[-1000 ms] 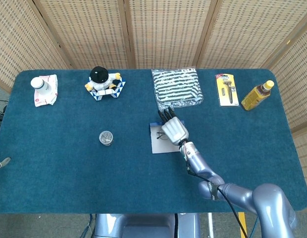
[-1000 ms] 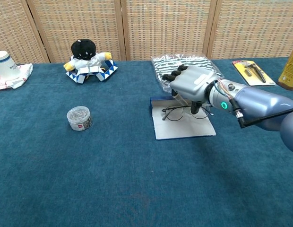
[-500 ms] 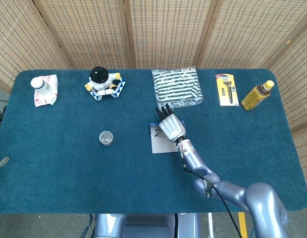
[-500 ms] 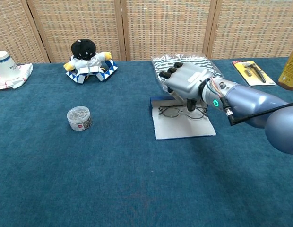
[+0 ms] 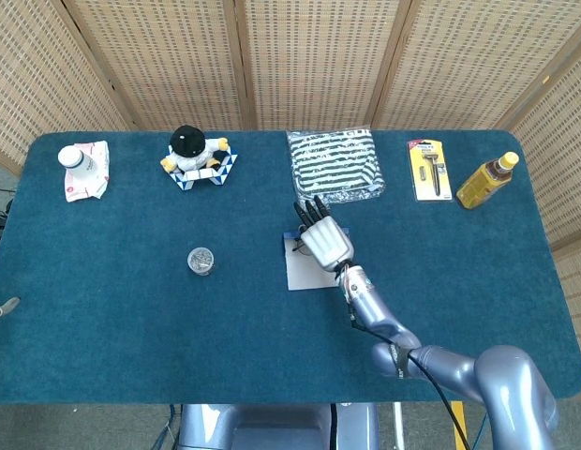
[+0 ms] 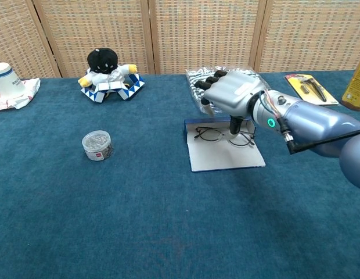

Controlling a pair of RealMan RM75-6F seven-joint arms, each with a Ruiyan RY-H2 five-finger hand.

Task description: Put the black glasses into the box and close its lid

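The right arm (image 5: pixel 431 361) reaches in from the near right corner of the blue-carpeted table (image 5: pixel 131 319), its silver forearm running up and to the left toward the middle. At its end the right hand (image 6: pixel 232 96) hangs palm-down over the flat white box (image 6: pixel 223 154), which lies open like a sheet on the table with a dark blue edge at its far left corner. The black glasses (image 6: pixel 218 135) lie on the far part of that white surface, lenses side by side, directly beneath the hand. The fingers (image 6: pixel 208 81) point away from the robot and curl slightly downward; one digit, seemingly the thumb, reaches down toward the frame near the right lens, but whether it touches the glasses or grips them cannot be told from either view. A bit of the left hand shows at the left edge of the head view.

Off to the left of the box, well apart from it, a small round clear tub (image 6: pixel 97 145) with a red label stands on the table. Just beyond the hand lies a striped black-and-white cloth in a clear bag (image 5: pixel 335 165). Further left along the far edge sits a plush doll (image 6: pixel 108 74) with a black head and white clothes on a blue-and-white patterned base. In the far left corner a white bottle (image 5: pixel 75 159) rests on a crumpled white wrapper. To the far right are a razor in a yellow card pack (image 5: pixel 428 170) and, beside it, a yellow bottle (image 5: pixel 487 179) standing upright.
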